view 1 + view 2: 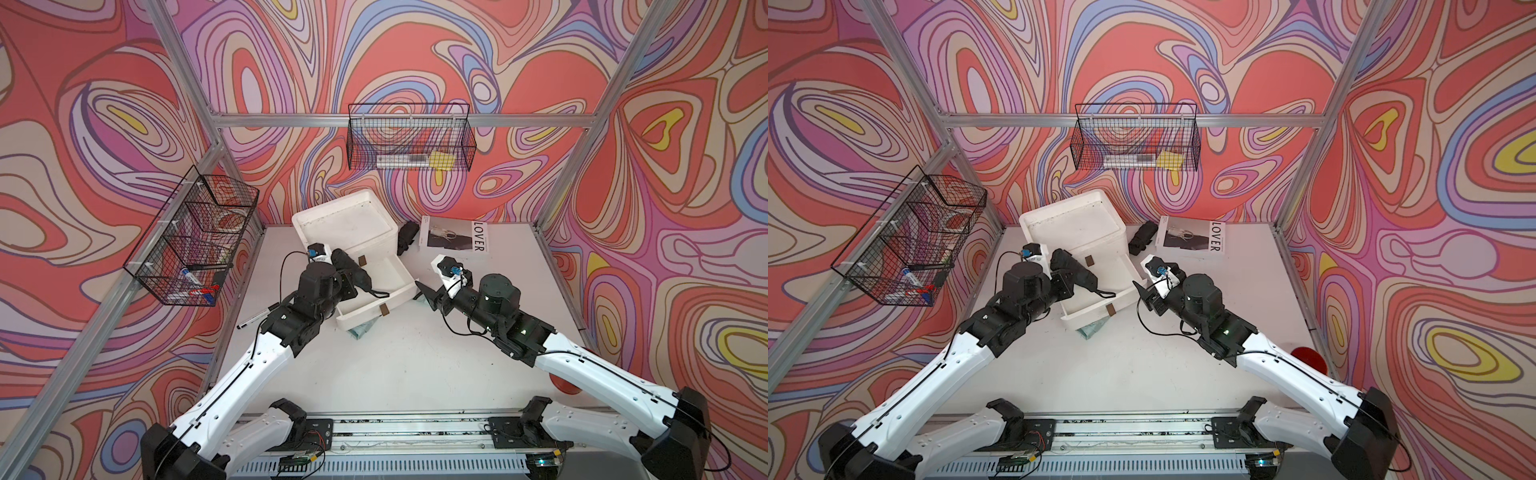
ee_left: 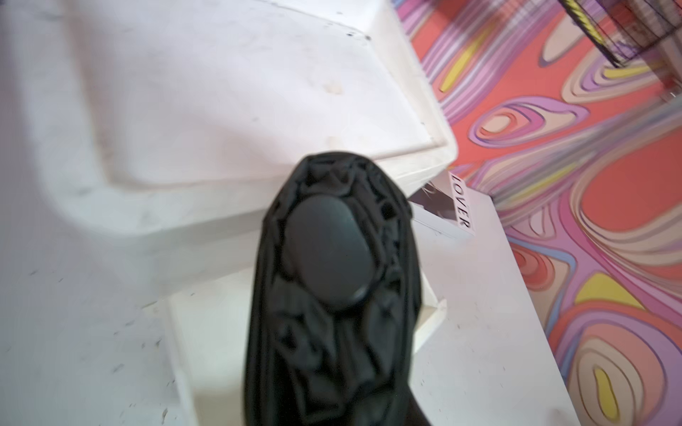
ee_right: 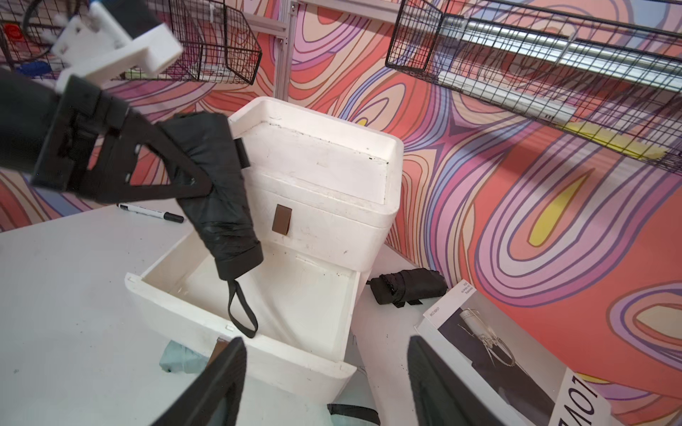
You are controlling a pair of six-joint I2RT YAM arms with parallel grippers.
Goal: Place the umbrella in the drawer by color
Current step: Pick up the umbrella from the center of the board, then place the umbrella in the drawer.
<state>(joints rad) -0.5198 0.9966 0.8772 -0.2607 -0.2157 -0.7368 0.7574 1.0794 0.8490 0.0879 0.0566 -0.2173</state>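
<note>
Placing step: left claw [image 3: 201, 184] clamped on the black umbrella [image 3: 225, 221] above the pulled-out drawer [image 3: 184, 313]; right claw [image 3: 326, 345] apart, empty. Next, probably lower and let go.

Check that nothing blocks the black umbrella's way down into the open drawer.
Nothing visible does. The folded black fabric umbrella, gripped by the left end effector, hangs over the open white drawer, whose floor is bare; only its wrist strap dangles inside. The open right end effector sits beside the drawer's front corner.
</note>
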